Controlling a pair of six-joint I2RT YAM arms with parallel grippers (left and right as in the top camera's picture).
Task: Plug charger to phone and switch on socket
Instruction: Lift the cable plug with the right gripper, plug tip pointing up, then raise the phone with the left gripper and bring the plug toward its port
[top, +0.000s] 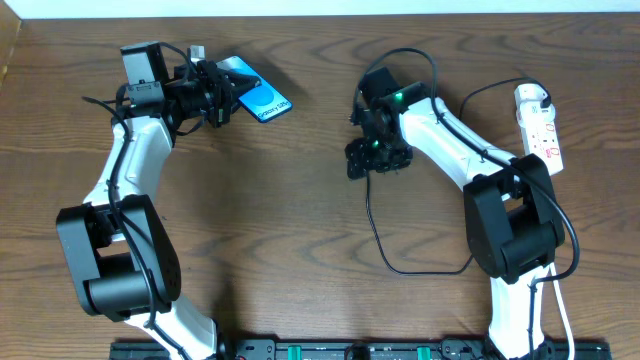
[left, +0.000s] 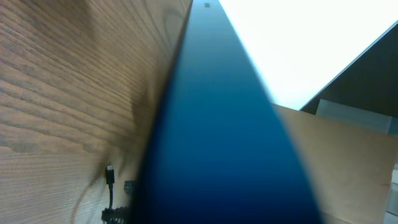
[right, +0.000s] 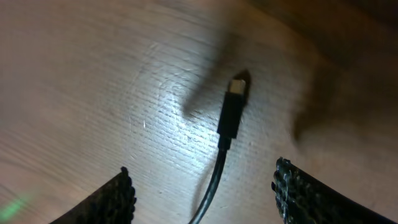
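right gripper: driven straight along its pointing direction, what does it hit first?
Probably the charger plug, lying on the table dead ahead of the right gripper, between its open jaws. Depth is unclear; the jaws could straddle it and meet wood.

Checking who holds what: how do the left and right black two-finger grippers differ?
The left gripper is shut on the slim blue-screened phone; the right gripper is open, holding nothing. The left gripper is at the wooden table's far left; the right gripper hangs mid-table over the thin black charger cable's plug. Both are black, two-fingered.
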